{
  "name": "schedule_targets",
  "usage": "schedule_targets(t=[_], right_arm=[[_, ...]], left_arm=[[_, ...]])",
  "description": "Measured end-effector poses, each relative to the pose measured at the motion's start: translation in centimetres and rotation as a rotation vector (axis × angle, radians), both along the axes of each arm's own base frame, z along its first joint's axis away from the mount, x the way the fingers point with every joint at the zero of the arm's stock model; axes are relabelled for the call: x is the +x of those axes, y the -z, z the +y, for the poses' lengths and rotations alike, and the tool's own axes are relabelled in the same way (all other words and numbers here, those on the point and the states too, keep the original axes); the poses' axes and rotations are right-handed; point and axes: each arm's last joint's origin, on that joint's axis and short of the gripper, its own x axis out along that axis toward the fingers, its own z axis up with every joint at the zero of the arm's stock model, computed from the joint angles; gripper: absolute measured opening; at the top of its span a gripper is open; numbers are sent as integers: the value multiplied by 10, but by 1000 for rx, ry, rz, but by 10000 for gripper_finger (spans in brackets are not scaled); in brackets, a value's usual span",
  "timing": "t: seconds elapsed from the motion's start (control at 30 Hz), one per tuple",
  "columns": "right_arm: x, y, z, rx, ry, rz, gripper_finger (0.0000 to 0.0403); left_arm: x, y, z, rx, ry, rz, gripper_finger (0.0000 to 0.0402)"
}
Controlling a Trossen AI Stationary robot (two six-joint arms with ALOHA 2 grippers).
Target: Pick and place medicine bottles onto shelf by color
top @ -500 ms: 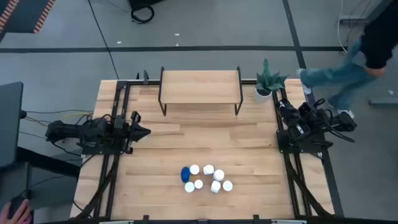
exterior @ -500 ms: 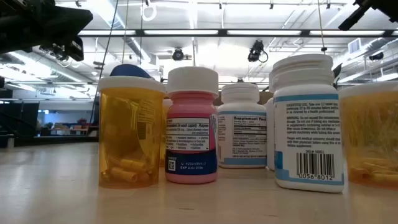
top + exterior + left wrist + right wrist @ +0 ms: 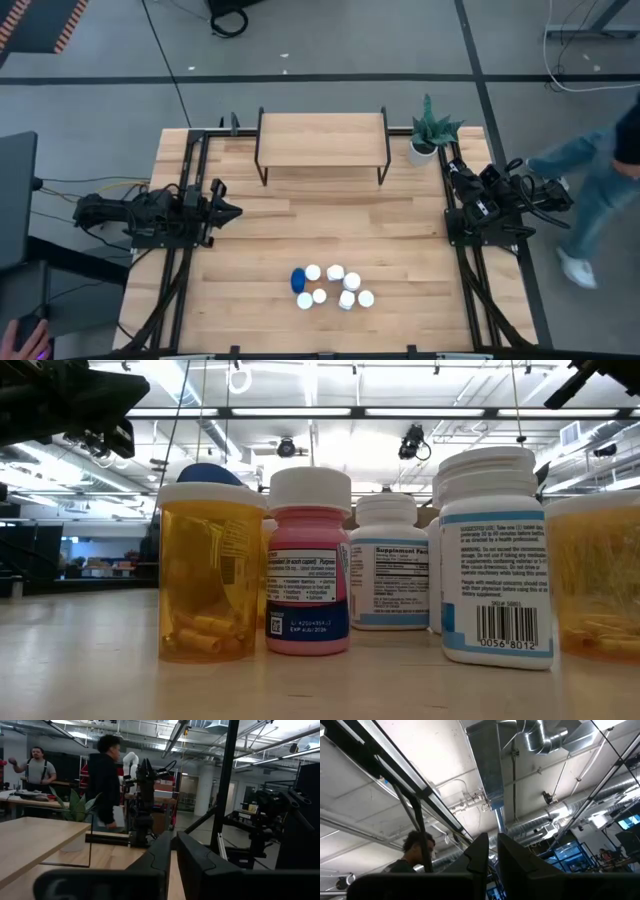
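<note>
Across the wooden table (image 3: 380,225) nothing has yet been sorted: the shelf (image 3: 322,139) stands bare at the far edge, ahead and to the left of the left gripper (image 3: 232,211) as it points inward, and ahead and to the right of the right arm's tool from its side. Both arms are parked at the side edges. The left gripper sits well apart from the work, its fingers (image 3: 165,852) drawn narrow with only a thin gap between them, holding nothing. The right gripper (image 3: 492,851) is tipped up toward the ceiling, its fingers likewise near together and empty. The medicine bottles (image 3: 332,286) are bunched at the near edge, to the left gripper's right and forward of it, well out of reach of either tool as they stand. The cluster is tight: the orange bottle (image 3: 212,572), pink bottle (image 3: 308,562) and white bottles (image 3: 495,555) stand just beside one another, with a blue cap (image 3: 298,280) at one end. Judged risk: fingers entering so dense a group may topple neighbours, and white caps seen from above hide body colour, inviting a wrong placement. A person (image 3: 600,190) walks close by the right arm, and the potted plant (image 3: 430,133) crowds that shelf end.
</note>
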Motion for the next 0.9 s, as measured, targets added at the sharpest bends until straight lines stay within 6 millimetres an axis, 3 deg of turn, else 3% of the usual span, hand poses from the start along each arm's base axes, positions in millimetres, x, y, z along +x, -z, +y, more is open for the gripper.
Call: schedule_targets(t=[0.9], right_arm=[[0, 0, 0, 0, 0, 0, 46]], left_arm=[[0, 0, 0, 0, 0, 0, 27]])
